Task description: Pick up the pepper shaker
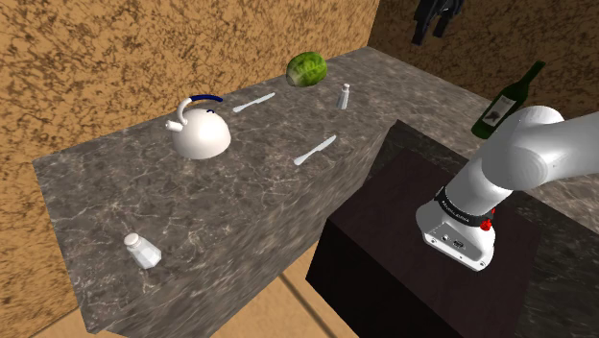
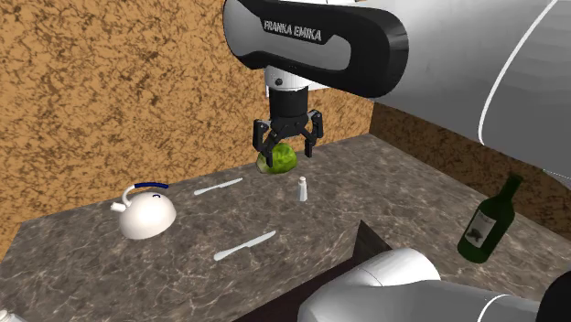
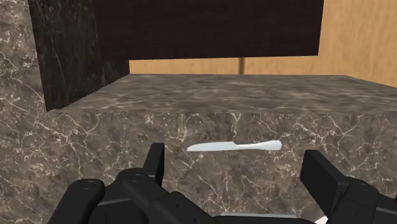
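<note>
The pincer point(image 2: 288, 142) hangs wide open and empty high above the table. 2 pale shakers are on the table point(image 1: 240, 211), and nothing marks which holds pepper. I take the slim shaker point(image 2: 301, 187), upright just beside the cabbage, as the target; the squat shaker point(image 1: 142, 251) lies well apart from the cabbage. The slim one looks light, rigid, smooth and easy to tip. It is best clasped across its body, below the cap, squarely and gently.
</note>
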Available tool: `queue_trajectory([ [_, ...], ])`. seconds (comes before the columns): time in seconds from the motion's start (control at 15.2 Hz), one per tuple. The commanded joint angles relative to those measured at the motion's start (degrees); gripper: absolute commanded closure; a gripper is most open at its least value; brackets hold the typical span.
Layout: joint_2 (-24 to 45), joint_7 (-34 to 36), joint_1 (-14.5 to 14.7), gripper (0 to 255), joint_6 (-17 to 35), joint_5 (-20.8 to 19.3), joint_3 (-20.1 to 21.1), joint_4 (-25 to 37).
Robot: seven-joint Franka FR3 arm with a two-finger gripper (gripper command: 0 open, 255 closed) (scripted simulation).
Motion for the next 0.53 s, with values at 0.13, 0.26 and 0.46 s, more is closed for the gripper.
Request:
queue_trajectory([
  [0.13, 2.8, -0.1, -0.6, 0, 3.5, -0.6, -0.8, -0.8],
  [0.26, 5.9, -0.2, -1.2, 0, 6.9, -1.1, -1.5, -1.4],
  [0.46, 10.8, -0.4, -2.0, 0, 11.8, -1.8, -2.7, -1.6],
])
